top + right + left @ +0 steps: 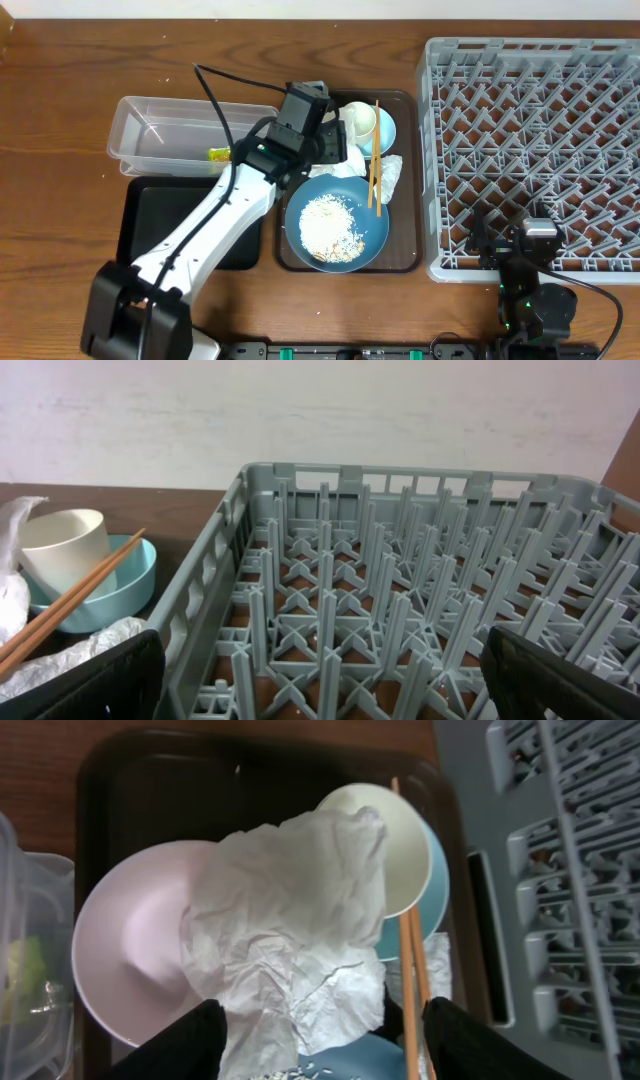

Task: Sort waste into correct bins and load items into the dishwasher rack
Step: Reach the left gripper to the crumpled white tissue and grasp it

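Clear tub (130, 110) is occupied by a yellow-green wrapper (219, 154), the blue plate (350, 195) by rice (330, 228). A napkin (290, 920) is draped over the pink bowl (130, 940) beneath the left gripper (322, 1015), spread apart like the right gripper (322, 650).

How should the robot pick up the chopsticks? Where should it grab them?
Probably on the upper half of the chopsticks, coming straight down with the fingers on either side of the pair. That end leans up on the light-blue dish beside the cream cup, so there looks to be room underneath. The lower end lies low on the dark-blue plate.
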`<state>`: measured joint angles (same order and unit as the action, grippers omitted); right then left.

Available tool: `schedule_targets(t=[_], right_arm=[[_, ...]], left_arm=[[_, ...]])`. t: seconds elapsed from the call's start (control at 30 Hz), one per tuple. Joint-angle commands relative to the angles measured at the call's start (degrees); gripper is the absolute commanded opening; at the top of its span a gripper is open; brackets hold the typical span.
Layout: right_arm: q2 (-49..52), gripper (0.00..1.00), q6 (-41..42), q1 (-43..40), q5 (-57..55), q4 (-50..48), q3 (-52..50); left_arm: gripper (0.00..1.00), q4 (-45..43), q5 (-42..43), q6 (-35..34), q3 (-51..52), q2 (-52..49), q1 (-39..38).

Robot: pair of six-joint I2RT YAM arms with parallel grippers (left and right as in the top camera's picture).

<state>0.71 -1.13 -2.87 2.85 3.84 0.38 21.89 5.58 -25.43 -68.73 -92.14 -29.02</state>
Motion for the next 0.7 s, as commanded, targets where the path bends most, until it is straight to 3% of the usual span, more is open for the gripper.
schedule_targets(t=[0.0, 0.3, 0.67], right_arm=[[-0.26, 0.99, -0.22, -0.15, 0.22, 0.22, -0.07], [-0.26, 0.99, -0.22, -0.15, 0.22, 0.22, -0.07], [-0.26, 0.99, -0.24, -0.15, 0.2, 0.22, -0.07]], left_arm=[[0.67, -0.61, -0.9, 0.33, -0.59, -3.76, -0.5], [0.67, -1.46, -0.87, 0.35, -0.59, -11.15, -0.59], [0.67, -0.96, -0.9, 0.35, 0.66, -11.58, -0.59]])
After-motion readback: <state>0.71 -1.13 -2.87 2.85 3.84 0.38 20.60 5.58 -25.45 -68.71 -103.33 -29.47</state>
